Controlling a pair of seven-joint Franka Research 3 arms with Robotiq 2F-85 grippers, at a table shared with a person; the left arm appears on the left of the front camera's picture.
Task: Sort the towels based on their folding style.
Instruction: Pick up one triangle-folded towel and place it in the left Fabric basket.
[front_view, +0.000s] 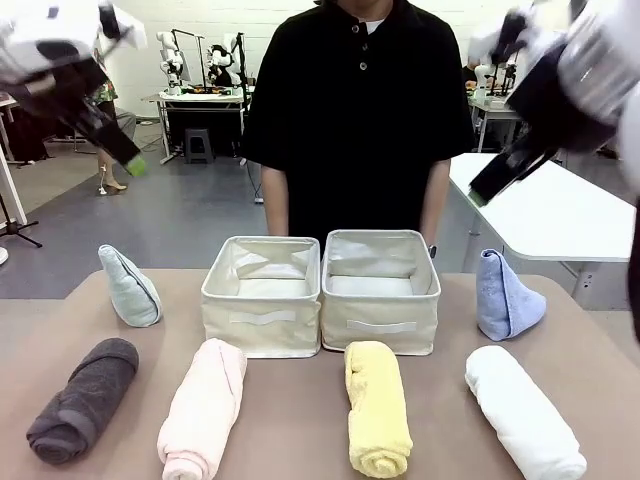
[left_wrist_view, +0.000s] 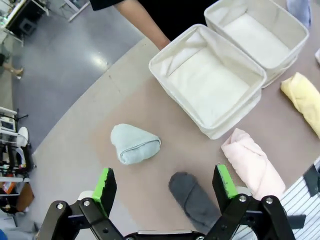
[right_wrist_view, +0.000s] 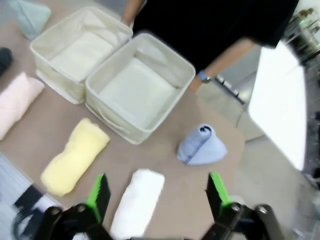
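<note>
Across the front of the table lie rolled towels: dark grey (front_view: 82, 398), pale pink (front_view: 204, 407), yellow (front_view: 376, 407) and white (front_view: 522, 410). A pale teal cone-folded towel (front_view: 129, 285) stands at the left and a light blue one (front_view: 505, 295) at the right. High over the table's left end my left gripper (front_view: 128, 162) hangs open; its wrist view looks down on the teal cone (left_wrist_view: 135, 144) and grey roll (left_wrist_view: 192, 197). My right gripper (front_view: 478, 193) is open, raised at the upper right, above the blue cone (right_wrist_view: 201, 146) and white roll (right_wrist_view: 138, 200).
Two beige fabric baskets, left (front_view: 262, 322) and right (front_view: 380, 325), stand side by side at the table's middle, both empty inside. A person in a black shirt (front_view: 357, 110) stands right behind them at the far edge. A white table (front_view: 555, 215) stands beyond the right side.
</note>
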